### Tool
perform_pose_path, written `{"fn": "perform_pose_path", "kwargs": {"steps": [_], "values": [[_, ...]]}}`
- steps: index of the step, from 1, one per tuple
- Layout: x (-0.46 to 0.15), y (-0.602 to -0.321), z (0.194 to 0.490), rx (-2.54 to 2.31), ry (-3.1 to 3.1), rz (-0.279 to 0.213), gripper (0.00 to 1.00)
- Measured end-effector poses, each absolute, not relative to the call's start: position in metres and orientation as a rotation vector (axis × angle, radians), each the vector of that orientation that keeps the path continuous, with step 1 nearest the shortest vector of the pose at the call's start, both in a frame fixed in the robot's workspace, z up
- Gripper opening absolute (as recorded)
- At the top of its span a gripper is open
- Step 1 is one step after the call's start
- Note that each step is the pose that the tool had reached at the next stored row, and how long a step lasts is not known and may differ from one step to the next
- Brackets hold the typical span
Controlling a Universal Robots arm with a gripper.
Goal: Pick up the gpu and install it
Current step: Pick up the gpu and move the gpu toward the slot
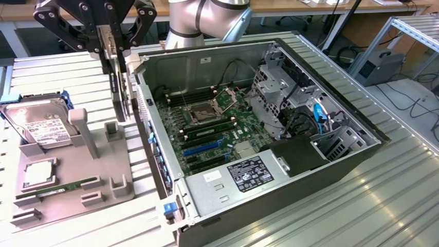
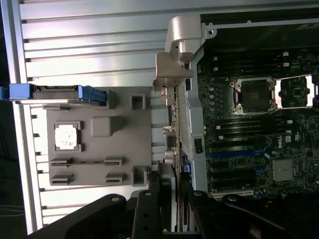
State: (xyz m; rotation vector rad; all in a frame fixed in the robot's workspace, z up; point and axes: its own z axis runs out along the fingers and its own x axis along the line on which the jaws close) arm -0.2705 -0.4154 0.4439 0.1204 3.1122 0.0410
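Right, exterior view / claw (image 1: 115, 60): pinched onto the gpu, black fingers on both flat faces near its upper end.
exterior view / gpu (image 1: 121, 98): hangs upright and edge-on under the claw, just outside the case wall on the exterior view's left, above the gap between the grey tray and the case; not yet in any slot.
exterior view / case (image 1: 295, 206): lies on its side with the panel off, motherboard (image 1: 205, 128) exposed, on the slatted table (image 1: 391, 206).
exterior view / grey tray (image 1: 75, 164): sits on the exterior view's left of the case; carries the hard drive (image 1: 41, 126), a square chip (image 1: 38, 174) and a green RAM stick (image 1: 58, 189).
exterior view / arm (image 1: 205, 20): stands behind the case.
wrist view / claw (image 2: 172, 201): closed on the card, dark finger (image 2: 149, 209) visible on the tray side.
wrist view / gpu (image 2: 172, 139): thin strip seen edge-on, runs between tray and case wall, close along the wall, apart from the board's slots.
wrist view / grey tray (image 2: 134, 144): beside the card; hard drive (image 2: 60, 93) with blue rails, chip (image 2: 67, 136).
wrist view / motherboard (image 2: 249, 159): on the card's other side, CPU socket (image 2: 254, 94) open.
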Motion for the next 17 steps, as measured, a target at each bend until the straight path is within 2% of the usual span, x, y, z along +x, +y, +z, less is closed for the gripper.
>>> {"fn": "perform_pose_path", "kwargs": {"steps": [17], "values": [[-0.265,-0.4154,0.4439,0.12,3.112,0.037,0.27]]}}
